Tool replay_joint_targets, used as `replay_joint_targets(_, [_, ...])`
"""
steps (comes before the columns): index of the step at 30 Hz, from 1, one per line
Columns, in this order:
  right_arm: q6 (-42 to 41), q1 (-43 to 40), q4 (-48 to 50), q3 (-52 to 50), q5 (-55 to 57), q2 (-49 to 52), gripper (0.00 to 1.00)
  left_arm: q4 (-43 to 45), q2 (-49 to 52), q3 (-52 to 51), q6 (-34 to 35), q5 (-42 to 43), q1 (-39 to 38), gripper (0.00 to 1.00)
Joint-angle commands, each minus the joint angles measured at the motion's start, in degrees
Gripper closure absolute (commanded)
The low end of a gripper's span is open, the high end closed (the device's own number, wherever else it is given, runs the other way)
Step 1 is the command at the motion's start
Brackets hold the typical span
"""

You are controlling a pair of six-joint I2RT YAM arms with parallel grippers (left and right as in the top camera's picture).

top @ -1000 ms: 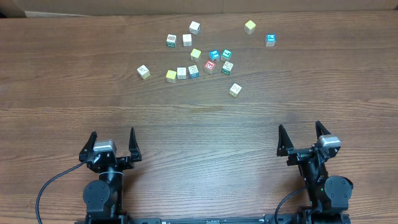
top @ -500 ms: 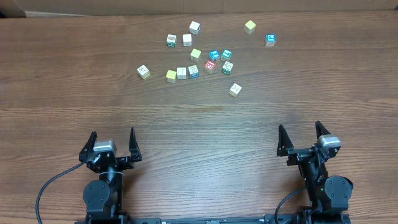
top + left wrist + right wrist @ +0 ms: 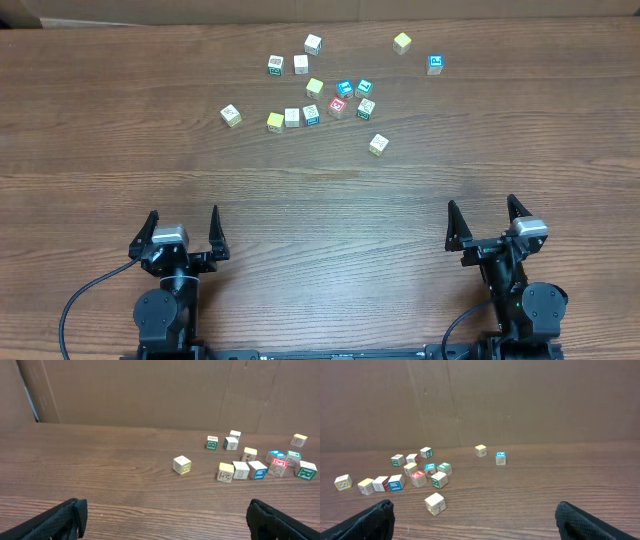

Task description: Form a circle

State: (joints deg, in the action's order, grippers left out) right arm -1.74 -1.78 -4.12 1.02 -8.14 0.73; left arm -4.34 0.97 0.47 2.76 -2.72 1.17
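well apart from the red-printed cube (image 3: 337,105), left tool (image 3: 181,213) and right tool (image 3: 481,202) spread wide, empty, unmoved; cubes (image 3: 311,115) beside it unshifted, nothing ringed yet.

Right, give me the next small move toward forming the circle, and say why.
Probably reach the left gripper forward toward the loose cube nearest it. Both it and the right gripper sit open at the near edge, touching nothing, and that cube lies apart from the cluster.
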Motion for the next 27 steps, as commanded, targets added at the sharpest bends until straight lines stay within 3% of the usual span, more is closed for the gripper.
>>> replay_joint_targets(1, [-0.35,0.28,0.13,-0.55,-0.11,-0.55,0.00,0.02,-0.66,-0.17,-1.07,0.90,0.31,0.01])
replay_joint_targets(12, [-0.37,0.28,0.11,-0.55,-0.11,-0.55,0.00,0.76,-0.66,1.40,-0.72,8.85,0.31,0.00])
replay_joint_targets(20, [-0.37,0.28,0.13,-0.55,-0.11,-0.55,0.00,4.02,-0.66,11.63,6.56,8.96,0.31,0.00])
replay_joint_targets(27, [-0.35,0.28,0.11,-0.55,-0.09,-0.55,0.00,12.48,-0.46,22.10,14.01,8.98,0.31,0.00])
